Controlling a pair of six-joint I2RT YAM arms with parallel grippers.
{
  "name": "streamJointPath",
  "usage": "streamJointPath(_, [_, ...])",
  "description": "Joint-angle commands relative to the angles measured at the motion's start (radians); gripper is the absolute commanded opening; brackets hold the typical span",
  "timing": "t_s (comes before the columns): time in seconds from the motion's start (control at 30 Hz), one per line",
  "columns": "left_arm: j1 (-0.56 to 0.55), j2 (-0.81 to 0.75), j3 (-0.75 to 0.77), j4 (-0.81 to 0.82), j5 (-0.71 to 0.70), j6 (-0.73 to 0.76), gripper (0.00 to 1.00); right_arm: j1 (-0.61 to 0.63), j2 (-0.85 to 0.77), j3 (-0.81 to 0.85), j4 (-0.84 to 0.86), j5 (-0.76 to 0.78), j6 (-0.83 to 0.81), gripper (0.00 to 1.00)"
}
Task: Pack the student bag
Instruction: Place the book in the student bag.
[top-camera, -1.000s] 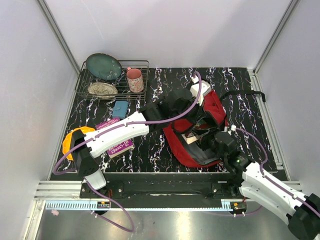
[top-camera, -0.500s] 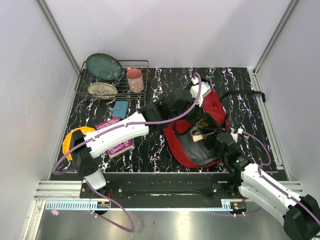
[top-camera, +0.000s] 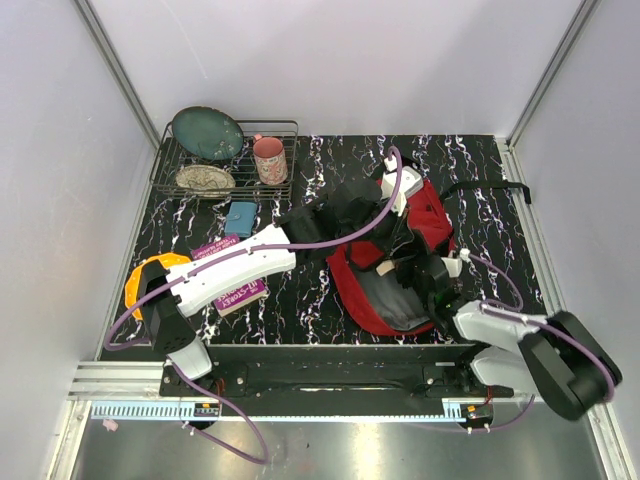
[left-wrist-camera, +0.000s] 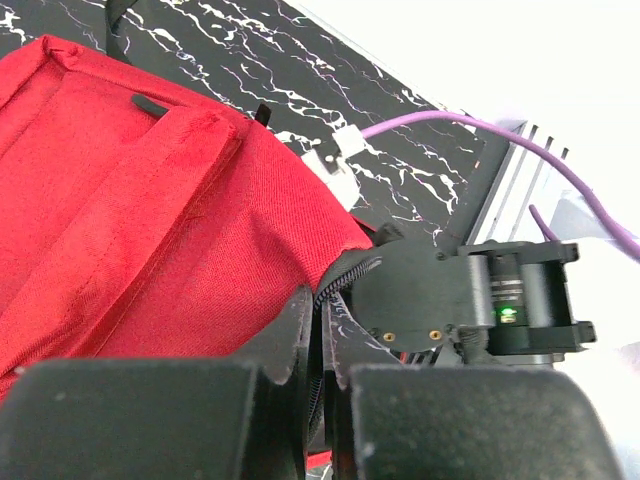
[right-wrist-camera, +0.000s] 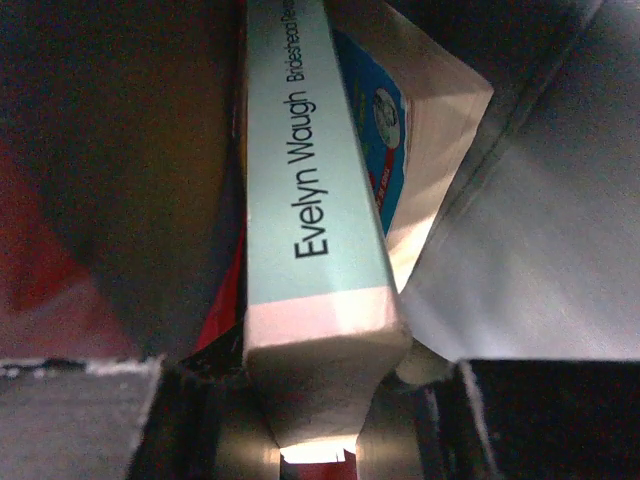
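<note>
the left hand is clenched on the zippered rim of the student bag. the black zipper edge is nipped between its two fingers, and red cloth spreads away up and to the left of it. the bag lies on the black marbled worktop with its mouth open towards the right arm.

the right hand is down inside that mouth, grasping a book by its near end. the pale green spine reads evelyn waugh and runs straight away from the hand. a strip of blue cover and the pale page edges show just right of the spine. grey lining rises further right of the hand, with dark shadowed fabric and a little red on its left. from above, the two hands are near each other, the left one gripping the rim just beyond the right.
</note>
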Motion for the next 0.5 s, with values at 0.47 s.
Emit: streamJointPath(0.47, [0.005, -0.092, -0.003, 0.088, 0.037, -0.013, 0.00, -0.004, 0.290, 0.144, 0.390, -0.132, -0.263, 0.00])
